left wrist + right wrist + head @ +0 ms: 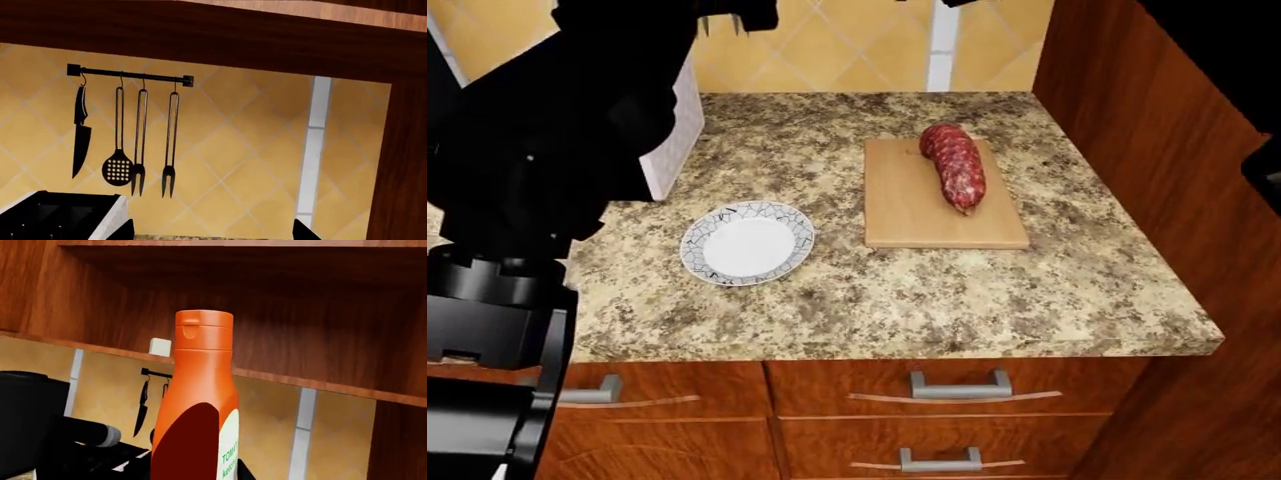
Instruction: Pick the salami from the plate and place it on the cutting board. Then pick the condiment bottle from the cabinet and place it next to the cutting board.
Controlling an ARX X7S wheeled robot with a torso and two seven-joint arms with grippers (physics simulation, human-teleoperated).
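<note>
The salami point(957, 166) lies along the far right part of the cutting board point(908, 215) on the counter. Left of the board sits the plate point(747, 243), with nothing on it. In the right wrist view the orange-red condiment bottle point(200, 390) stands upright and very close, between the jaws of my right gripper point(197, 472), which is shut on it, in front of the open wooden cabinet point(300, 340). My left gripper point(213, 235) is open and holds nothing, facing the tiled wall. In the head view neither gripper shows, only my two arms point(547, 150).
A rail point(130, 75) on the tiled wall carries a knife, a slotted spoon and two forks. A black box with white sides point(674, 130) stands at the counter's back left. A tall wooden cabinet side point(1148, 120) bounds the counter on the right; drawers point(961, 385) sit below.
</note>
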